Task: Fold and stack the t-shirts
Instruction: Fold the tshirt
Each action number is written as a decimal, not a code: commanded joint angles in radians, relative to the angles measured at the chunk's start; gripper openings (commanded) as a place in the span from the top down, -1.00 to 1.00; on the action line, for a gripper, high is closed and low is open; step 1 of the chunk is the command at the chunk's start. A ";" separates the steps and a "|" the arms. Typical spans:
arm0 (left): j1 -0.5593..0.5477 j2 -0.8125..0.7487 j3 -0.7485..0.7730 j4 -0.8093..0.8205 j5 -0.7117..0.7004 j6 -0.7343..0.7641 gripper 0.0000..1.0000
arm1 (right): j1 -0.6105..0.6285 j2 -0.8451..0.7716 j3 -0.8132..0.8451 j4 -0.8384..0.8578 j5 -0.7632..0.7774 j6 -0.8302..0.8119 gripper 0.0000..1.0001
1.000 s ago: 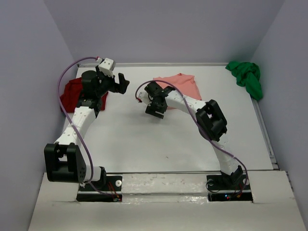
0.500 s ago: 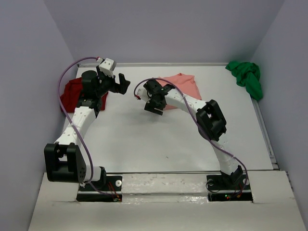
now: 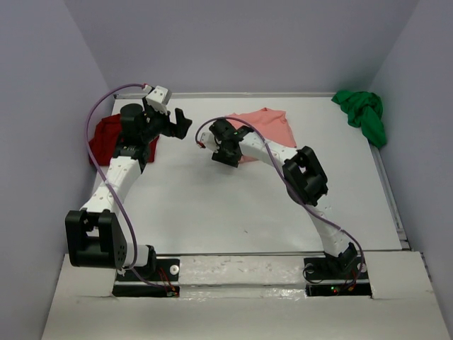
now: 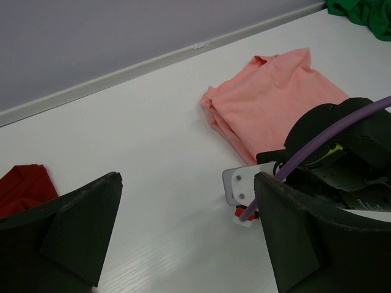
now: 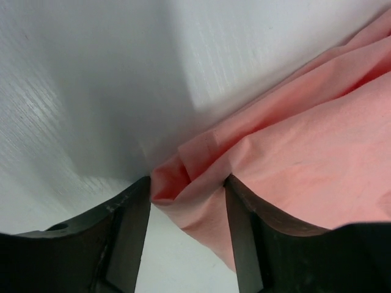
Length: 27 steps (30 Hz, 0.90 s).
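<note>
The salmon-pink t-shirt (image 3: 269, 124) lies folded at the back centre of the table, also seen in the left wrist view (image 4: 269, 97). My right gripper (image 3: 230, 157) is down at its near left corner. In the right wrist view the bunched corner (image 5: 189, 177) fills the gap and touches both fingers of the right gripper (image 5: 188, 183). The dark red t-shirt (image 3: 106, 134) lies at the back left, behind my left arm. My left gripper (image 3: 180, 122) hovers open and empty (image 4: 188, 183) to the right of it. The bright green t-shirt (image 3: 364, 113) is crumpled in the back right corner.
Pale lavender walls close the table at the back and on both sides. A raised rim (image 3: 393, 191) runs along the right edge. My right arm's wrist (image 4: 330, 152) and purple cable sit close in front of the left gripper.
The right gripper has shifted slightly toward the pink shirt's corner and its jaws have narrowed onto the cloth. The left arm has barely moved.
</note>
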 commanded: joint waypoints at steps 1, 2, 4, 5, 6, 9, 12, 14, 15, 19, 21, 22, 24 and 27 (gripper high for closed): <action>0.006 0.000 0.016 0.047 0.034 0.009 -0.98 | 0.001 0.021 -0.021 0.009 -0.021 0.011 0.02; 0.006 0.002 0.016 0.045 0.034 0.006 -0.98 | 0.001 0.024 -0.021 0.007 -0.023 0.012 0.10; 0.006 0.010 0.011 0.048 0.037 0.004 -0.98 | 0.001 0.028 -0.015 0.002 -0.014 0.014 0.34; 0.006 0.011 0.008 0.048 0.036 0.003 -0.98 | 0.001 0.028 -0.012 -0.002 -0.008 0.012 0.47; 0.006 0.016 0.004 0.050 0.036 -0.001 -0.98 | 0.001 0.028 -0.009 -0.005 -0.002 0.014 0.77; 0.006 0.039 -0.016 0.059 0.050 -0.010 -0.98 | 0.001 0.014 -0.010 -0.007 0.020 0.014 1.00; 0.009 0.085 -0.039 0.071 0.163 -0.033 -0.98 | 0.001 -0.018 -0.012 -0.007 0.021 0.012 1.00; 0.012 0.143 -0.064 0.102 0.215 -0.109 -0.94 | -0.008 -0.054 -0.013 -0.005 0.014 0.017 1.00; 0.012 0.170 -0.067 0.117 0.249 -0.141 -0.88 | -0.008 -0.066 -0.016 -0.007 0.009 0.018 1.00; 0.017 0.325 -0.045 0.163 0.410 -0.296 -0.59 | -0.008 -0.130 -0.038 -0.007 0.002 0.023 1.00; 0.020 0.411 -0.009 0.177 0.448 -0.382 -0.55 | -0.008 -0.165 -0.048 -0.007 -0.003 0.026 1.00; 0.018 0.439 0.001 0.179 0.458 -0.407 -0.57 | -0.008 -0.176 -0.050 -0.007 -0.005 0.029 1.00; 0.018 0.517 0.002 0.252 0.493 -0.526 -0.57 | -0.008 -0.199 -0.048 -0.007 -0.006 0.035 1.00; 0.018 0.612 -0.013 0.428 0.520 -0.689 -0.50 | -0.008 -0.216 -0.045 -0.010 -0.015 0.040 1.00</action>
